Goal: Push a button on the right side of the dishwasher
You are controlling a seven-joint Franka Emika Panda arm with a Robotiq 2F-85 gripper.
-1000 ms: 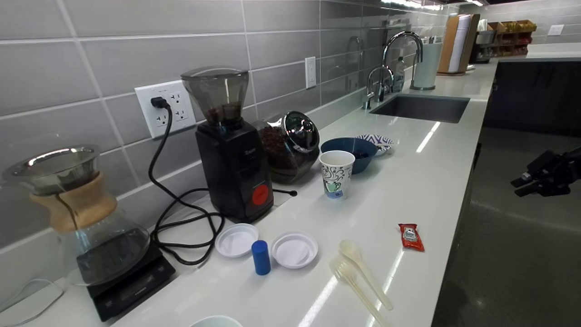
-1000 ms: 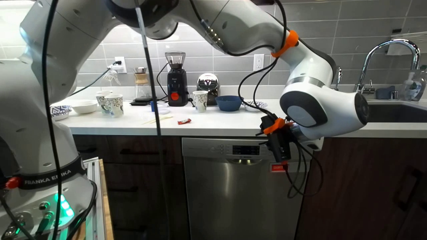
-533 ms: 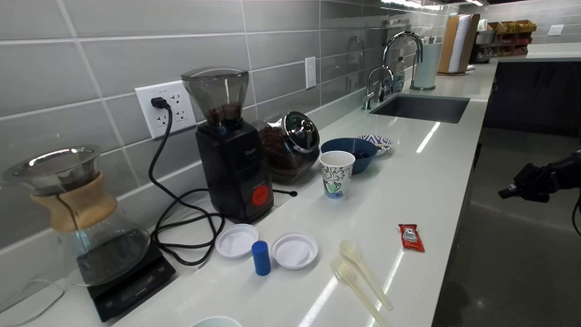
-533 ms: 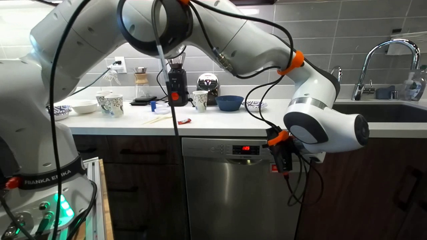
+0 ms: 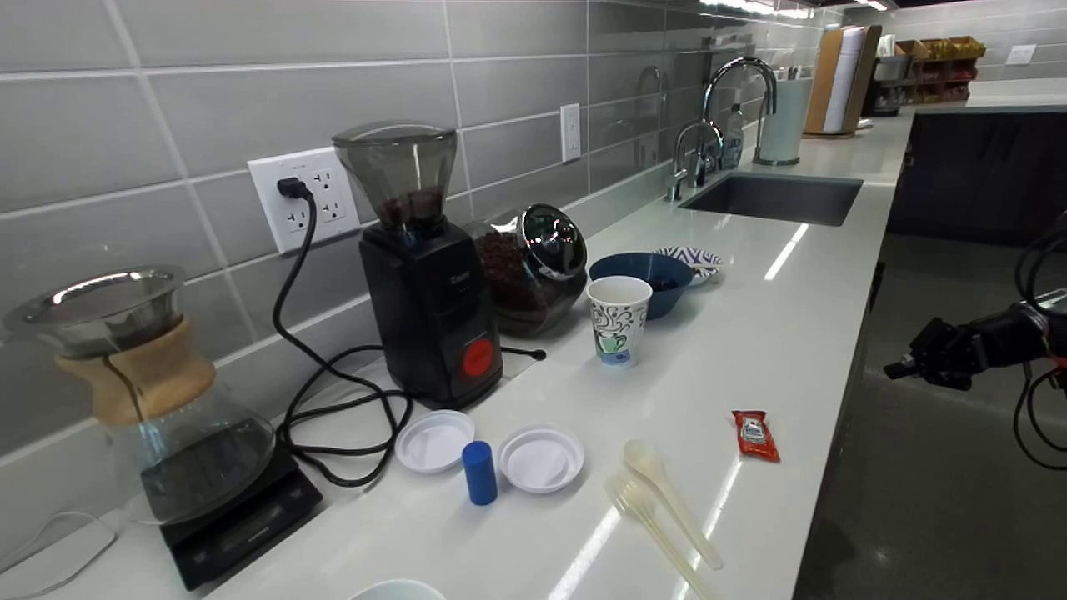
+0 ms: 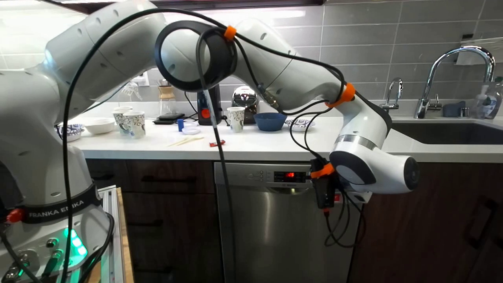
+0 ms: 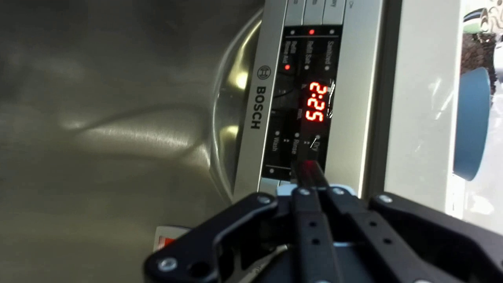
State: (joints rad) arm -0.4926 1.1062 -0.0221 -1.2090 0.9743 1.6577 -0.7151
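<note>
While gripper (image 6: 308,178), jaws together, sits three o'clock of display (image 6: 290,176), it's likely lining-up step; next, press button (image 7: 268,186) straight in.

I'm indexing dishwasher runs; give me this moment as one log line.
dishwasher display: lit, 2:25 | gripper: shut, near display's right end | press: contact unclear

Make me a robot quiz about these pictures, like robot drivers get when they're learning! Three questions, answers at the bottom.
1. True or false: the gripper is shut.
2. What does the red display say?
A) 1:10
B) 2:25
C) 9:40
3. Fill in: the brand name on the dishwasher is ____.

Key: 1. True. 2. B. 3. Bosch.
</note>
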